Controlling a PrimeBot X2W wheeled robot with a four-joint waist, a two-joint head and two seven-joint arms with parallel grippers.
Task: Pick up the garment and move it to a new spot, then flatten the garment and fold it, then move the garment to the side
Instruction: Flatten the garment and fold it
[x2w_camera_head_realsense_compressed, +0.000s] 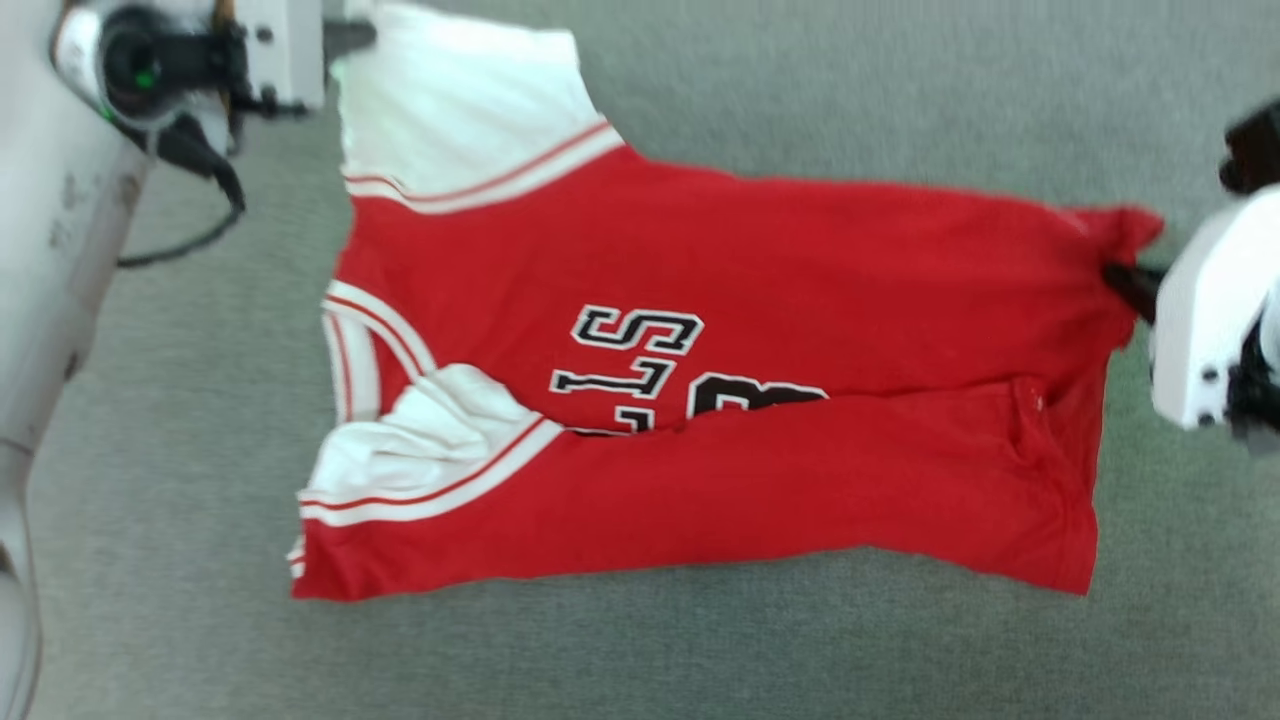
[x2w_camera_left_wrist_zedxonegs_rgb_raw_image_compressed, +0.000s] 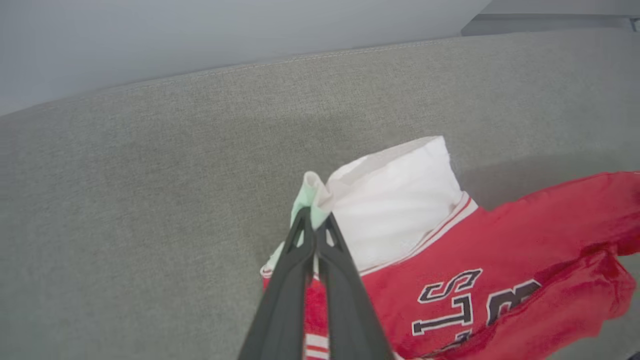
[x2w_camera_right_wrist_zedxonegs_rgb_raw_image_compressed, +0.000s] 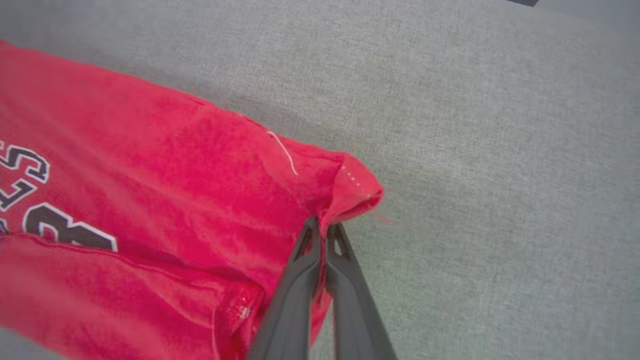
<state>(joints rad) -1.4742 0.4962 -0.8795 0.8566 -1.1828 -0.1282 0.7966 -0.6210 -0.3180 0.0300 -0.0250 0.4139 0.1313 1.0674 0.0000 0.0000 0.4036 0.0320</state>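
Your left pincer (x2w_camera_left_wrist_zedxonegs_rgb_raw_image_compressed: 315, 220) is pinched tight on the garment (x2w_camera_left_wrist_zedxonegs_rgb_raw_image_compressed: 500, 240): its 2 dark fingers (x2w_camera_left_wrist_zedxonegs_rgb_raw_image_compressed: 285, 280) press together on a bunched corner of 1 white sleeve panel (x2w_camera_left_wrist_zedxonegs_rgb_raw_image_compressed: 400, 200). In the head view that pincer (x2w_camera_head_realsense_compressed: 350, 38) sits at the upper left, just beyond the sleeve's far corner.

Your right pincer (x2w_camera_right_wrist_zedxonegs_rgb_raw_image_compressed: 320, 225) is clamped as narrowly, its 2 fingers (x2w_camera_right_wrist_zedxonegs_rgb_raw_image_compressed: 350, 300) meeting on a puckered corner of the red hem (x2w_camera_right_wrist_zedxonegs_rgb_raw_image_compressed: 357, 192). From the head camera you see it (x2w_camera_head_realsense_compressed: 1125, 280) at the right edge, biting the hem corner that points toward it.

Between the 2 grips the garment (x2w_camera_head_realsense_compressed: 750, 260) runs crosswise over the grey fabric surface (x2w_camera_head_realsense_compressed: 700, 650), collar end toward your left arm and hem toward your right. The far edge is drawn taut from one grip to the other. The near long side is folded up over the body, and that flap (x2w_camera_head_realsense_compressed: 800, 480) covers part of the black-and-white block letters (x2w_camera_head_realsense_compressed: 635, 330) and the number beside them. The 2nd white sleeve panel (x2w_camera_head_realsense_compressed: 420, 440) lies crumpled at the near left, with red-white striped trim (x2w_camera_head_realsense_compressed: 430, 495) curving along it. The near edge rests on the grey surface.
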